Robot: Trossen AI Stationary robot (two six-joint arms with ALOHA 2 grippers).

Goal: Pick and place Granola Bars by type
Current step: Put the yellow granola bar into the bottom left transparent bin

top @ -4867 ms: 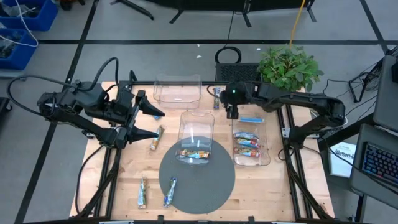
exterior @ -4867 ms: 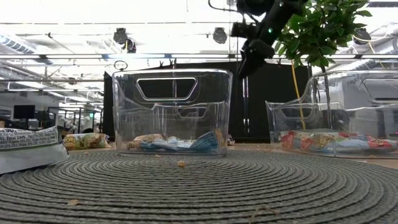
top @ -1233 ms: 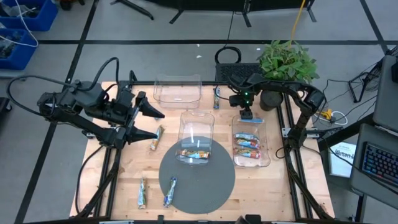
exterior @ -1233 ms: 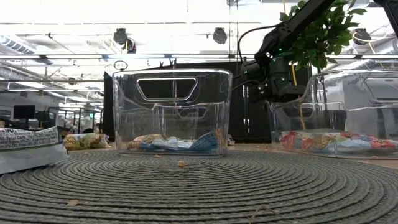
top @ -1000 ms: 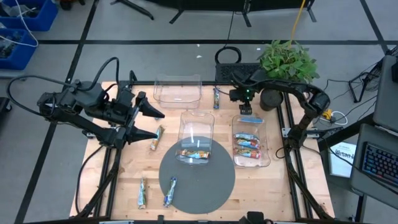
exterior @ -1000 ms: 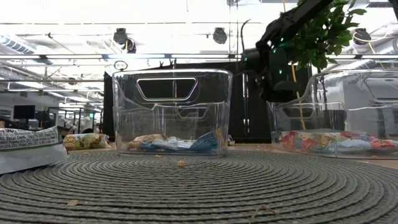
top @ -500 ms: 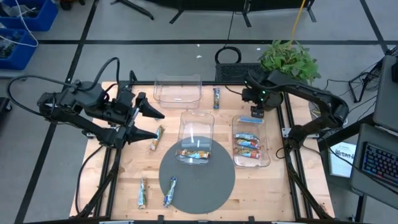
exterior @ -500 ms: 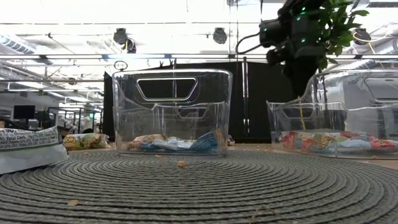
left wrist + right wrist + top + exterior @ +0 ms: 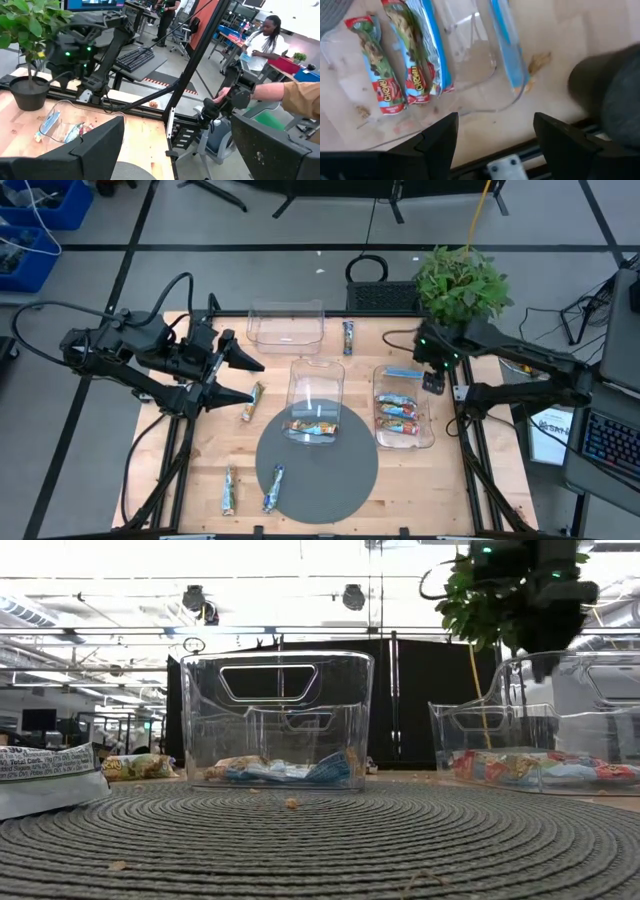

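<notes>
Loose granola bars lie flat on the wooden table: a blue one (image 9: 348, 337) at the far middle, a tan one (image 9: 253, 400) at the left, and two (image 9: 229, 490) (image 9: 273, 488) near the front left. More bars lie in the middle clear bin (image 9: 312, 426) and in the right clear bin (image 9: 398, 412) (image 9: 415, 75). A light-blue bar (image 9: 507, 45) lies at the right bin's far end. My right gripper (image 9: 432, 383) (image 9: 495, 125) hangs open and empty above the right bin's right rim, pointing down. My left gripper (image 9: 238, 377) (image 9: 177, 125) waits open at the table's left, above the tan bar.
A third clear bin (image 9: 286, 323) stands at the far middle. A round grey mat (image 9: 317, 470) lies under the middle bin. A potted plant (image 9: 462, 285) stands at the far right corner. Beyond the table's right side a person (image 9: 262, 40) sits and a sleeved hand (image 9: 280, 95) shows.
My right gripper has gone from above the right bin's far end toward the table's right edge and somewhat toward the near edge. It sank and rolled about its own line, and it stayed open. No bar has moved.
</notes>
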